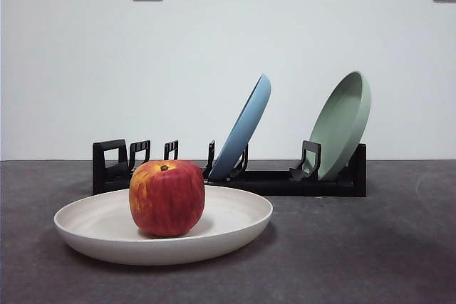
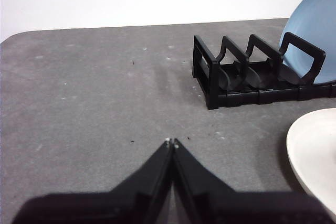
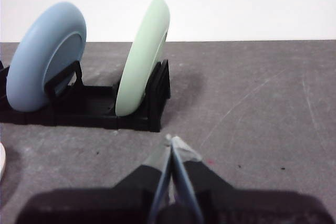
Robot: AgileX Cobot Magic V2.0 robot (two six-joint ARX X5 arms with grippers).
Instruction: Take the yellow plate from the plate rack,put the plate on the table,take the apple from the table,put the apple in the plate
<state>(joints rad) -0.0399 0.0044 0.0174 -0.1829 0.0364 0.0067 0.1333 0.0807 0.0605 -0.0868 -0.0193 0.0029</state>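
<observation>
The left gripper [image 2: 171, 142] is seen in its wrist view with its jaws pressed together and nothing held, poised over bare table [image 2: 94, 93], apart from the boxy end of the plate rack [image 2: 210, 77]. In the front view, the yellow plate [image 1: 107, 236] is laid flat on the table [image 1: 356, 261], just in front of the rack's left end [image 1: 110, 165]. The apple [image 1: 167, 197] is stood upright inside the plate, at about its middle, stem dimple up. Further right, a blue plate [image 1: 246, 129] is leaned in a middle slot of the rack, and a green plate [image 1: 343, 124] is leaned in the slot at the right end. The right gripper [image 3: 170, 141] is likewise closed tight and empty, held over the table near the green plate's end of the rack [image 3: 157, 98]
</observation>
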